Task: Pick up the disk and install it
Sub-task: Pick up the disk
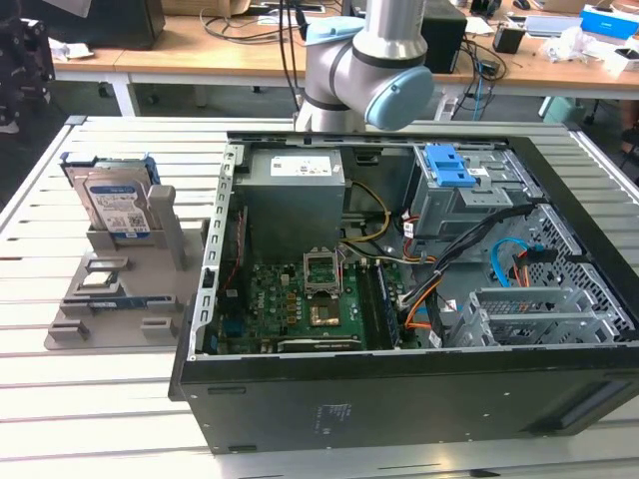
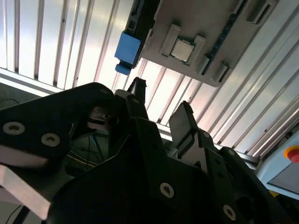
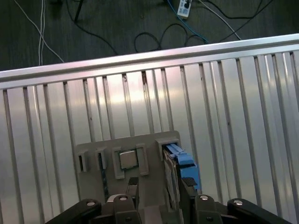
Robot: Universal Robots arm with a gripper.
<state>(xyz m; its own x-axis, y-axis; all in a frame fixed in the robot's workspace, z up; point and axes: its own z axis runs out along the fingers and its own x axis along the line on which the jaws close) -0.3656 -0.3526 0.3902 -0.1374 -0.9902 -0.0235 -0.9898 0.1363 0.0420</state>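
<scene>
One disk upright in grey holder (spread gripper apart)

Grey holder near the slatted aluminium table's edge, processor chip in one slot, blue-framed disk standing beside it, gripper fingers parted well away from the holder, cables on the floor beyond.

Your exterior view looks steeply down, from near, over the open black metal computer case toward twelve o'clock. The grey plastic parts holder stands at the case's nine o'clock. Both wrist views look down past the black gripper at that same holder on the ribbed aluminium table. The second sits closer behind the gripper and sees the holder askew.
</scene>
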